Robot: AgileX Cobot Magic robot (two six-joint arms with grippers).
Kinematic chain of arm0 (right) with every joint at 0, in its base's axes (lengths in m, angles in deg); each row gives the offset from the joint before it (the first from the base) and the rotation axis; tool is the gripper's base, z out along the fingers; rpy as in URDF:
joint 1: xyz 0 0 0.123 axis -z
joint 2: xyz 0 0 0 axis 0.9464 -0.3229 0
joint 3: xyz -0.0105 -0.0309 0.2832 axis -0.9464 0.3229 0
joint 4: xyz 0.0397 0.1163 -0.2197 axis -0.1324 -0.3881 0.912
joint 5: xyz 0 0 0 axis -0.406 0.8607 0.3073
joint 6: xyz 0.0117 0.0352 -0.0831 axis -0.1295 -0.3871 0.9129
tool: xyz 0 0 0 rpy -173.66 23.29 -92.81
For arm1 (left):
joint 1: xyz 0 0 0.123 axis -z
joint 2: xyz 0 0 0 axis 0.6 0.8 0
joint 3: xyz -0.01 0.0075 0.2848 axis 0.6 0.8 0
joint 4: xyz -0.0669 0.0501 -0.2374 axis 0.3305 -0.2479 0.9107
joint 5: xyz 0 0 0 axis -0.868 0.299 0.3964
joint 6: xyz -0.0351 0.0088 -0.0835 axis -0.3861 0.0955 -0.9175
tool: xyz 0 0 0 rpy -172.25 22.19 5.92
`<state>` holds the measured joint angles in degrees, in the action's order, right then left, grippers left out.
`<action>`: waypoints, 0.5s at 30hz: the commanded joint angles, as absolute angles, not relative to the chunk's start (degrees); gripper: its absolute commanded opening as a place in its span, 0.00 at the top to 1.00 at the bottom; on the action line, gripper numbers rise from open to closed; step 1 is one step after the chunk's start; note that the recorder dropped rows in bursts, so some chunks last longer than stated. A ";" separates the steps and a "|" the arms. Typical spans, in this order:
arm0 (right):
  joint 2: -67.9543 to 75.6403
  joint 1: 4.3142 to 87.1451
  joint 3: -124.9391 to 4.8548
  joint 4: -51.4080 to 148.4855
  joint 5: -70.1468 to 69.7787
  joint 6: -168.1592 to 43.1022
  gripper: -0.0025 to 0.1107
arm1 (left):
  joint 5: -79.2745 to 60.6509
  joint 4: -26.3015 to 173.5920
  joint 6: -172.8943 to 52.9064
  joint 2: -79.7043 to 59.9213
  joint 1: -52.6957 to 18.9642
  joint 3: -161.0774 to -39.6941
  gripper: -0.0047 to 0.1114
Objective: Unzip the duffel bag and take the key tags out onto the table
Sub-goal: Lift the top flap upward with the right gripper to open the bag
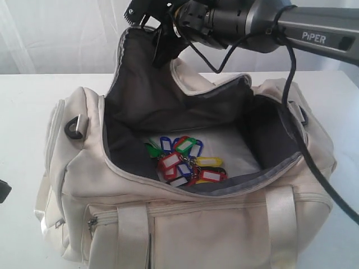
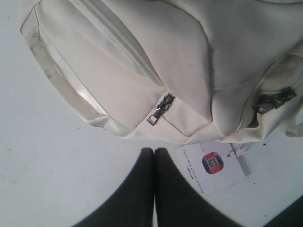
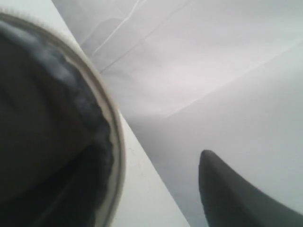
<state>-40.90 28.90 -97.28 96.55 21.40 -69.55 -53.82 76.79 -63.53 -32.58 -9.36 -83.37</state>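
Exterior view: the duffel bag (image 1: pixel 224 224) fills the foreground, its front wall with two webbing straps (image 1: pixel 132 235) nearest; it stands on the table (image 1: pixel 28 101) with the zipper undone and the mouth gaping; the key tags (image 1: pixel 188 161) lie in a bunch on the grey lining inside the bag, near its front edge; the lid flap (image 1: pixel 140 84) stands upright at the bag's back, its top edge against the right gripper (image 1: pixel 150 28) above the bag; whether those jaws pinch the flap cannot be told.

Left wrist view: the left gripper (image 2: pixel 154 155) hovers over the table just beside the bag's end, its two dark fingers (image 2: pixel 137 189) pressed together with nothing between them; a small pocket's zipper pull (image 2: pixel 161 108) hangs on the bag's end; a paper label (image 2: pixel 210 165) lies on the table just beside the bag.

Right wrist view: one dark finger (image 3: pixel 236 194) of the right gripper stands apart from the flap's pale edge and grey lining; the other finger shows dark against the lining.
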 commanded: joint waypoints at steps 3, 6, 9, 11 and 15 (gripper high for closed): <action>-39.54 29.52 -101.20 98.45 24.87 -72.87 0.45 | -54.28 77.45 -63.58 -33.07 -9.08 -83.05 0.96; -37.28 29.52 -101.81 98.31 27.57 -78.15 0.45 | -54.28 77.43 -63.41 -33.07 -9.08 -83.05 0.96; -35.15 29.89 -101.81 94.73 30.56 -81.84 0.45 | -54.28 77.67 -63.30 -33.07 -9.08 -83.05 0.96; -34.73 30.17 -101.81 91.35 33.06 -81.21 0.45 | -54.28 77.91 -63.15 -33.07 -9.08 -83.05 0.96; -34.98 30.17 -101.81 90.21 37.72 -79.45 0.45 | -54.28 78.75 -62.24 -33.07 -9.08 -83.05 0.96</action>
